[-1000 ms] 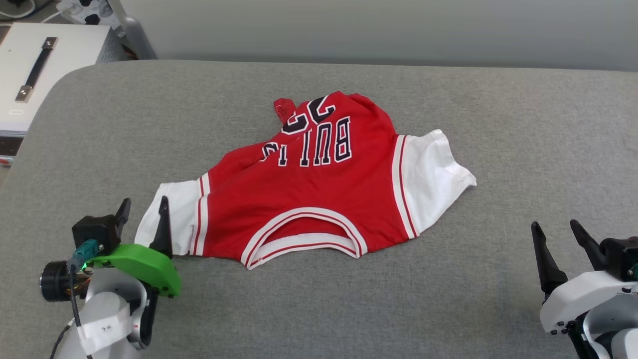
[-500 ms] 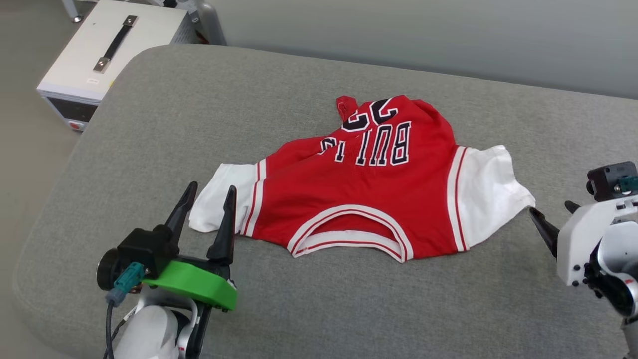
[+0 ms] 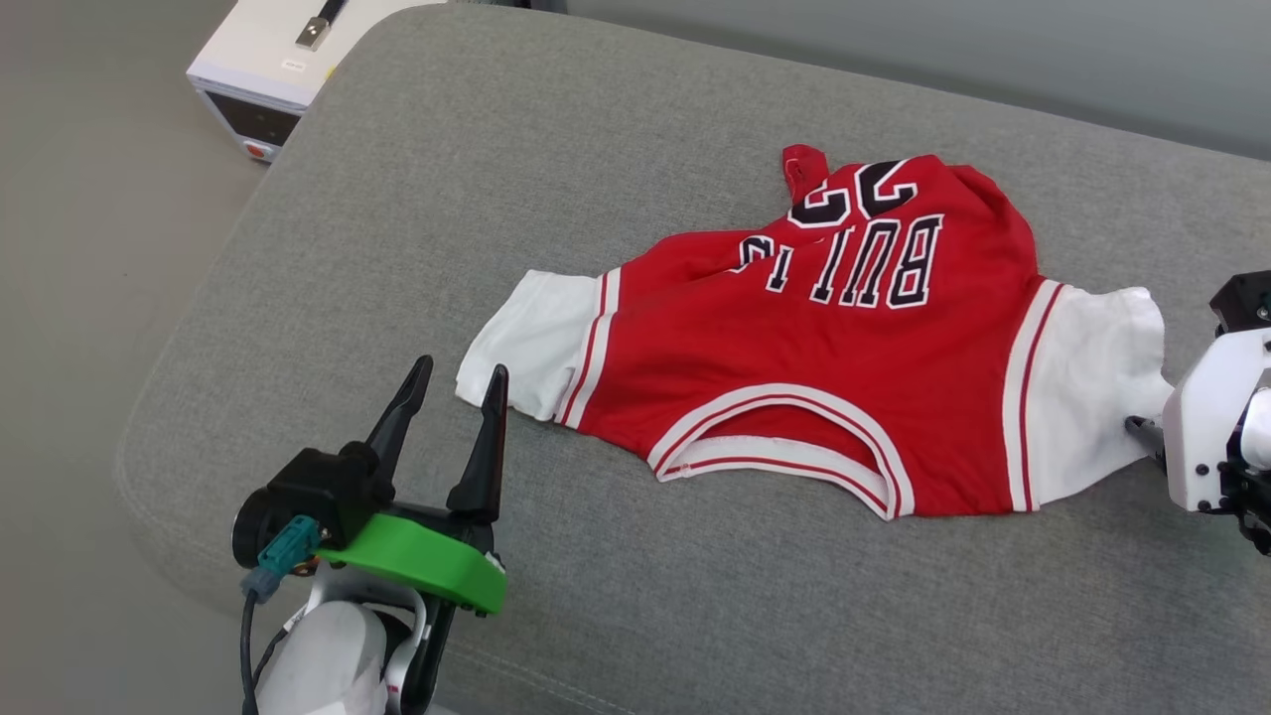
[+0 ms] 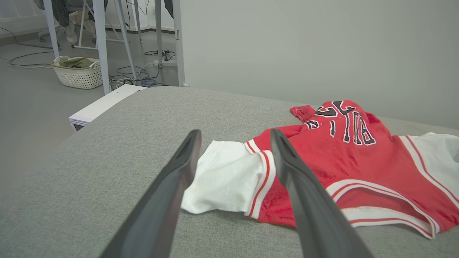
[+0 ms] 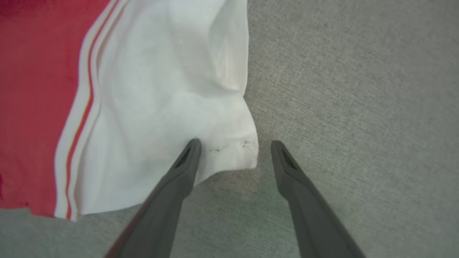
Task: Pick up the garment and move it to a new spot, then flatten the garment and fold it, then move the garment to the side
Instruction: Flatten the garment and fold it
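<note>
Two robot arms with long dark fingers

We see the left gripper [image 3: 462, 365] has thin black fingers [image 3: 488, 437] with pointy tips, a black block [image 3: 328, 487], a bright green plate [image 3: 417, 561], a blue-green plug [image 3: 283, 551] with a black cable [image 3: 245, 645], and a round white arm [image 3: 328, 665] below. The right gripper [image 5: 235, 142] has dark grey fingers, and its white shell [image 3: 1206, 417] has little dark screws [image 3: 1198, 468].

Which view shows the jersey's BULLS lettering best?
Head view: the black white-outlined lettering on the red jersey shirt is largest, upside down. Left wrist view shows it smaller, slanted; right wrist view shows the shirt's white sleeve instead.
</note>
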